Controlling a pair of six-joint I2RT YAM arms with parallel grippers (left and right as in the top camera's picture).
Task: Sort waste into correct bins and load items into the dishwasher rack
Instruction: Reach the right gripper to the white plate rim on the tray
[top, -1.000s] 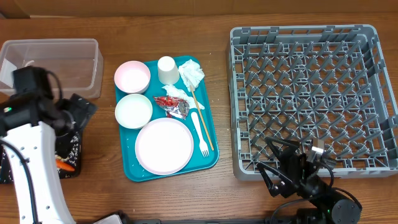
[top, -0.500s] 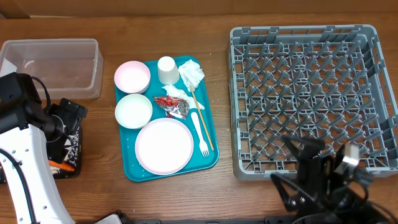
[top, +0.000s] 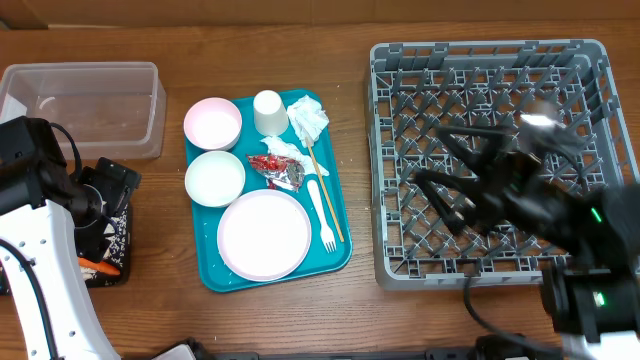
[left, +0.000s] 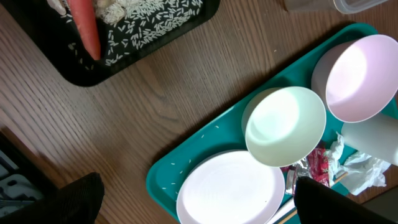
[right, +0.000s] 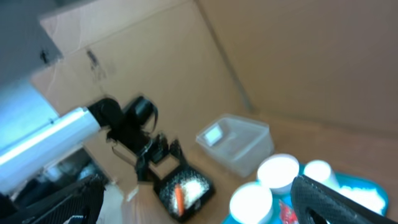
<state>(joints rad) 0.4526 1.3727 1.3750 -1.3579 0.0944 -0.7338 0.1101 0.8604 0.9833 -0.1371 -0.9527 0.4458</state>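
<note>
The carrot (left: 84, 28) lies with rice (left: 149, 22) in the black tray (top: 115, 262), also seen in the right wrist view (right: 180, 196). My left gripper (top: 105, 215) is open and empty above that tray (left: 199, 208). The teal tray (top: 340, 262) holds two bowls (top: 212, 123) (top: 214, 177), the cup (top: 268, 112), napkins (top: 308, 118), the foil wrapper (top: 278, 168), the plate (top: 264, 234), the fork (top: 322, 212) and chopsticks (top: 328, 205). My right gripper (top: 450, 190) is open and empty, raised high over the grey rack (top: 590, 60), and blurred.
The clear tub (top: 85, 100) stands at the back left, apart from the black tray. The rack fills the right side of the table. The left arm's white link (top: 40, 270) reaches along the front left.
My right arm has risen from the table's front edge to high over the rack, gripper open. My left gripper drew back slightly over the black tray, then held still.
</note>
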